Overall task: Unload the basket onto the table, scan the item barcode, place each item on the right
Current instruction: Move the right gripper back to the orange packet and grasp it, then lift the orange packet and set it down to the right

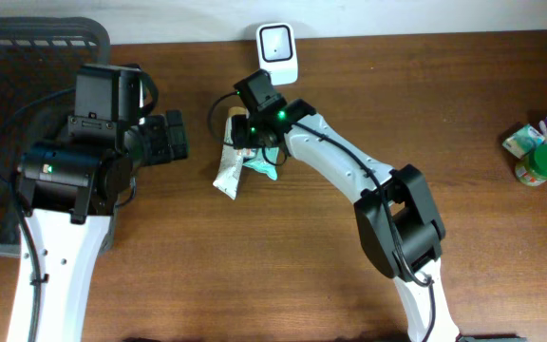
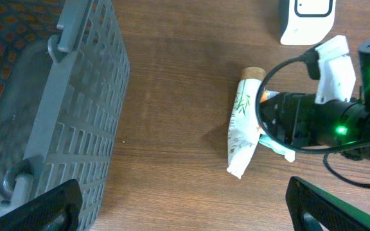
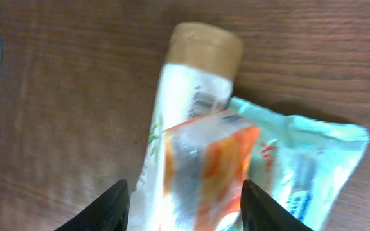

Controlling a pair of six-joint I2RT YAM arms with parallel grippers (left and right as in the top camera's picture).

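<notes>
Blocked on the left by the basket and the left gripper beside it. Shut in behind the tube by the scanner, on the right by the right arm slanting across. Passable over bare desk in front of the tube and right of that arm.

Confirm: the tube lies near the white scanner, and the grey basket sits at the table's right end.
Wrong: the overhead view shows the grey basket at the table's left end. The tube does lie near the white scanner.
</notes>
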